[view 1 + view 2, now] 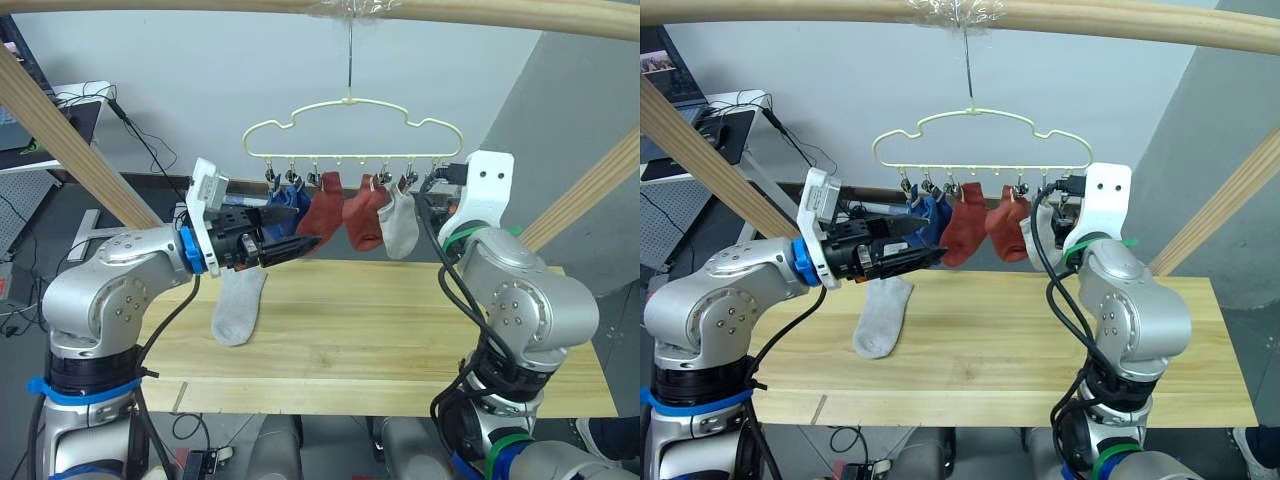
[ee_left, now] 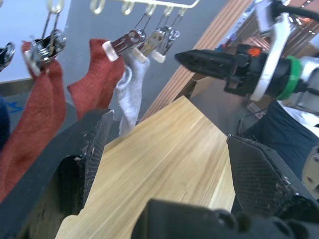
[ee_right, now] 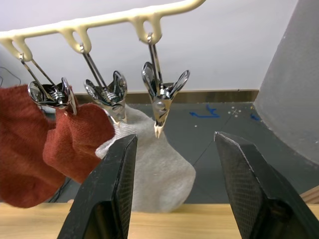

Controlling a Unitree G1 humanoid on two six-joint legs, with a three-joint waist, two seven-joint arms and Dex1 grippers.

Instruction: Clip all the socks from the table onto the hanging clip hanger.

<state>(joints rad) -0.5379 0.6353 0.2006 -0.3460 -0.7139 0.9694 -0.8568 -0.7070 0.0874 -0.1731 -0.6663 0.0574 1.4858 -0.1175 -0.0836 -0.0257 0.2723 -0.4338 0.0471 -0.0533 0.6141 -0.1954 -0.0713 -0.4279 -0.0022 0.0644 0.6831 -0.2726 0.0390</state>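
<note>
The pale-yellow clip hanger hangs by its hook from the top pole. Clipped along it are blue socks, two rust red socks and a light grey sock. Another light grey sock lies flat on the table at the left. My left gripper hovers above the table just in front of the blue and red socks, open and holding nothing. My right gripper is open directly beneath the free end clip, beside the hung grey sock.
A round wooden pole frame surrounds the table: a top bar and slanted legs at the left and right. A desk with cables stands behind at the left. A grey wall panel lies at the right.
</note>
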